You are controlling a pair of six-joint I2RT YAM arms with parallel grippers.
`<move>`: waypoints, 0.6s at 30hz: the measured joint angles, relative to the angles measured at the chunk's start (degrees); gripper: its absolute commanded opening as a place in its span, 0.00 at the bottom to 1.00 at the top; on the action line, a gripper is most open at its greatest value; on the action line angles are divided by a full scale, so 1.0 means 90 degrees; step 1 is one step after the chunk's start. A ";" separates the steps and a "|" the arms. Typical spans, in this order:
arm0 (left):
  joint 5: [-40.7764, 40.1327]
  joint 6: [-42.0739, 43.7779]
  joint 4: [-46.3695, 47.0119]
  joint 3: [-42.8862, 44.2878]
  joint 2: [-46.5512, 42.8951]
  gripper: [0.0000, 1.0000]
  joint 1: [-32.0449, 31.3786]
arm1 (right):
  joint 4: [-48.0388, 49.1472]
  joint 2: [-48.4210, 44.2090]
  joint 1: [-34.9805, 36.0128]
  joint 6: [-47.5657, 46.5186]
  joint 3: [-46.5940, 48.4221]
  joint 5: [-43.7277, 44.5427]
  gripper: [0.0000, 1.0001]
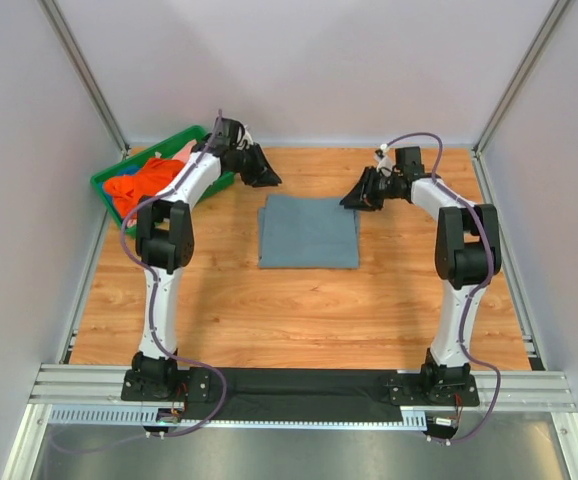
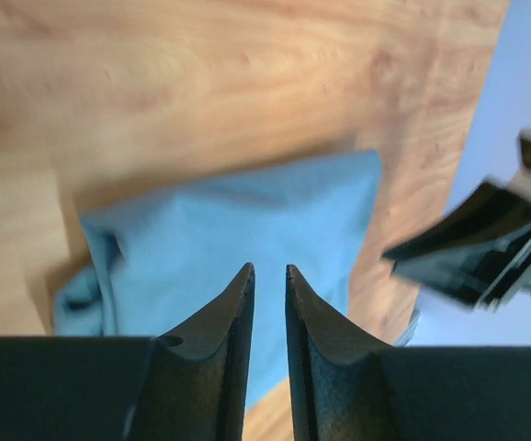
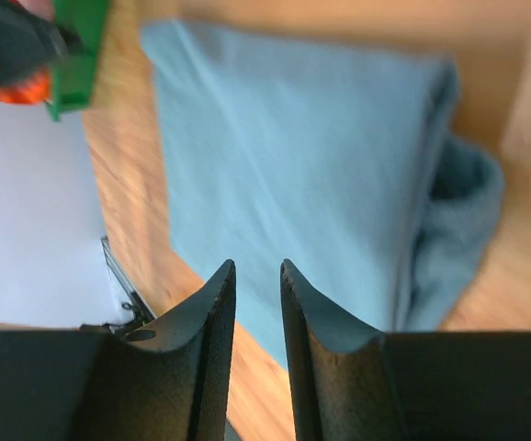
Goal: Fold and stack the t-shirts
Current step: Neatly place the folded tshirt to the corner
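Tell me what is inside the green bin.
The green bin holds a crumpled orange t-shirt and pale pink fabric at its far end. The left arm crosses over the bin's right side, and anything beneath the clothes is hidden.

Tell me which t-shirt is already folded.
The grey-blue t-shirt, a flat rectangle on the table; the orange t-shirt and pink t-shirt lie crumpled in the green bin.
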 measured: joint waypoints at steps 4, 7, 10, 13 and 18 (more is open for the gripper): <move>-0.0109 0.0364 -0.0073 -0.1287 -0.1265 0.27 -0.0189 | 0.0729 0.0537 -0.0007 0.0333 0.0699 -0.0267 0.29; -0.0253 0.0670 -0.0078 -0.2215 -0.2040 0.27 -0.0420 | 0.1173 0.1086 -0.0015 0.0578 0.0950 -0.0393 0.29; -0.0350 0.0896 -0.0039 -0.3242 -0.2540 0.26 -0.0627 | 0.1472 0.1715 -0.0039 0.0814 0.1105 -0.0457 0.30; -0.0466 0.1018 -0.0017 -0.4124 -0.2616 0.26 -0.0668 | 0.1627 0.2030 -0.0131 0.1076 0.1226 -0.0775 0.30; -0.0869 0.1231 -0.0498 -0.4656 -0.2523 0.26 -0.0588 | 0.1671 0.2101 -0.0279 0.1100 0.1627 -0.0699 0.34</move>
